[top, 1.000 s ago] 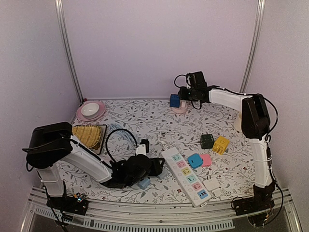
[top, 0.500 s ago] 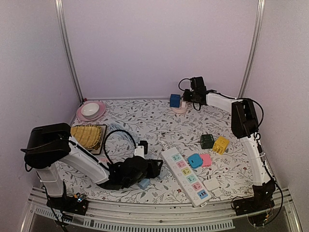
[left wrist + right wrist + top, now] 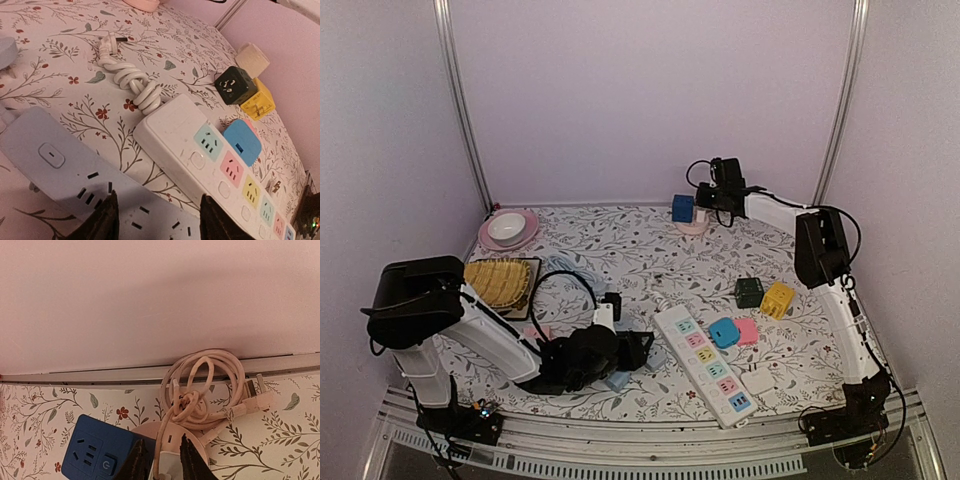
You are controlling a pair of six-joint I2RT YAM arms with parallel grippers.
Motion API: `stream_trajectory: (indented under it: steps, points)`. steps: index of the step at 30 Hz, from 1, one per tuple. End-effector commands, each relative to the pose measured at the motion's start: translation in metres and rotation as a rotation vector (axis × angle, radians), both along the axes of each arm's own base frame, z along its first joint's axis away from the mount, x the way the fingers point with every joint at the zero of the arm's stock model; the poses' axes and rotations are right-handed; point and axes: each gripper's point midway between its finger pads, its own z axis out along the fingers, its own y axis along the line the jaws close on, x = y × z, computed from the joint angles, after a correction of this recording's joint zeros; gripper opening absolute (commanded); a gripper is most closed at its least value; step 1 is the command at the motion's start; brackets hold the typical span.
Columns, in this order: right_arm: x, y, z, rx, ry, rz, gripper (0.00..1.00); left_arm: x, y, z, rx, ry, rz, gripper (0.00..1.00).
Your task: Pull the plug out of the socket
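The left end effector (image 3: 158, 196) is spread over a pale blue power strip (image 3: 55, 160). The right end effector (image 3: 161, 444) flanks a white plug (image 3: 166, 461) on a pink socket (image 3: 198, 447); whether it grips cannot be told.

The left arm (image 3: 495, 338) and right arm (image 3: 850, 320) have white links, bulky black joint housings, thin black cables; left gripper (image 3: 159, 220) and right gripper (image 3: 162, 462) show dark fingers

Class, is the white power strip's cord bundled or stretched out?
Bundled: the cord twists in tight loops at the strip's end, its plug lying free on the tablecloth.
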Motion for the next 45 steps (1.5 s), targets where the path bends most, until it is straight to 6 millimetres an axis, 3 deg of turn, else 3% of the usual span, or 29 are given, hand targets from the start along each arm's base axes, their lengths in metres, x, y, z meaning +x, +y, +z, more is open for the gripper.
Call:
stream_trajectory:
  steps: [1, 4, 9, 12, 16, 20, 27, 32, 37, 45]
  points:
    - [-0.001, 0.008, -0.005, 0.025, 0.026, 0.040, 0.16, -0.016, 0.021, -0.049, 0.171, 0.089, -0.038, 0.57]
    - [-0.007, 0.011, 0.001, 0.041, 0.045, 0.060, 0.04, -0.016, 0.020, -0.049, 0.173, 0.088, -0.038, 0.57]
    - [-0.019, 0.018, 0.022, 0.038, 0.059, 0.103, 0.02, -0.016, 0.019, -0.050, 0.178, 0.094, -0.038, 0.57]
    - [-0.036, 0.027, 0.037, 0.025, 0.065, 0.146, 0.02, -0.015, 0.020, -0.050, 0.177, 0.096, -0.032, 0.57]
    - [-0.072, 0.036, 0.045, 0.023, 0.104, 0.203, 0.02, -0.014, 0.020, -0.051, 0.176, 0.097, -0.027, 0.58]
    - [-0.117, 0.047, 0.064, 0.050, 0.122, 0.274, 0.02, -0.011, 0.017, -0.052, 0.173, 0.105, -0.020, 0.58]
    - [-0.198, 0.060, 0.065, 0.097, 0.147, 0.387, 0.02, -0.010, 0.019, -0.055, 0.175, 0.125, 0.002, 0.58]
    - [-0.238, 0.084, 0.051, 0.103, 0.172, 0.461, 0.02, -0.010, 0.023, -0.055, 0.174, 0.130, 0.017, 0.58]
    - [-0.257, 0.112, 0.048, 0.097, 0.170, 0.515, 0.02, -0.009, 0.021, -0.057, 0.187, 0.134, 0.018, 0.58]
    - [-0.270, 0.134, 0.098, 0.118, 0.093, 0.574, 0.02, -0.009, 0.029, -0.054, 0.167, 0.127, 0.042, 0.58]
